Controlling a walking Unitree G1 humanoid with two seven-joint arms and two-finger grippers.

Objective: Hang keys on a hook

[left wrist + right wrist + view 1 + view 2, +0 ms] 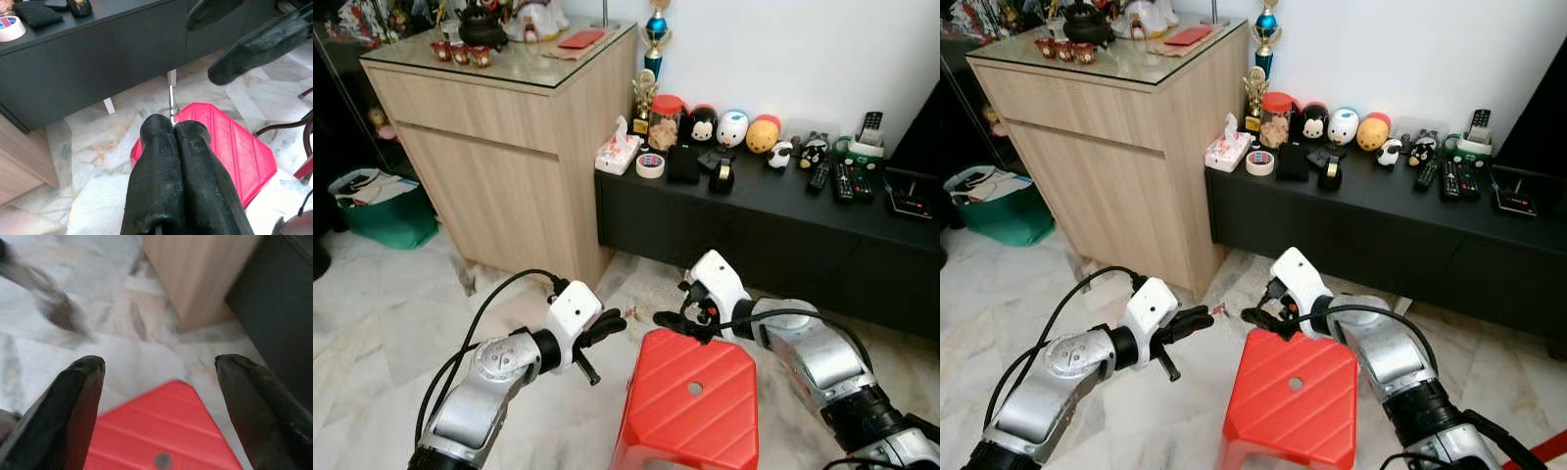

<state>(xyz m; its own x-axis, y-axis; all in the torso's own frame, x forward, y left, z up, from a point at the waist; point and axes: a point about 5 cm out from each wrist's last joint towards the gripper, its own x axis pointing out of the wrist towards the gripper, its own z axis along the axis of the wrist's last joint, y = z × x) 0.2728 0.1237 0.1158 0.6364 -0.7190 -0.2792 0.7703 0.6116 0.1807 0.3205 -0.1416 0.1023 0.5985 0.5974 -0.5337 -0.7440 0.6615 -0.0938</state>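
Left eye view: largest items first. Wooden cabinet (509, 147) stands at the robot's left, with a long black console (773, 230) beside it against the wall, its top carrying plush toys, remotes, a tape roll (650, 164) and a tissue pack (618, 153). Marble floor (382, 313) in front. Red stool (690, 401) sits on the floor between the two arms, just below them.

Left gripper (612, 324): jaws pressed together, pinching the keys (171, 105). Right gripper (668, 320): jaws spread wide with nothing between them, tips pointing toward the left gripper, near it but not touching, above the stool's far edge.

Progress, as judged: pick-up is done, keys are held clear of the floor. No hook can be made out in any view, so the hanging itself is still to do. The facing grippers may mean a hand-over to the right is in hand; not certain.

Keys: in the left wrist view, a thin pale metal sliver with a small ring at its base sticks out past the closed fingertips (166, 132). Too small to count keys or read their shape.
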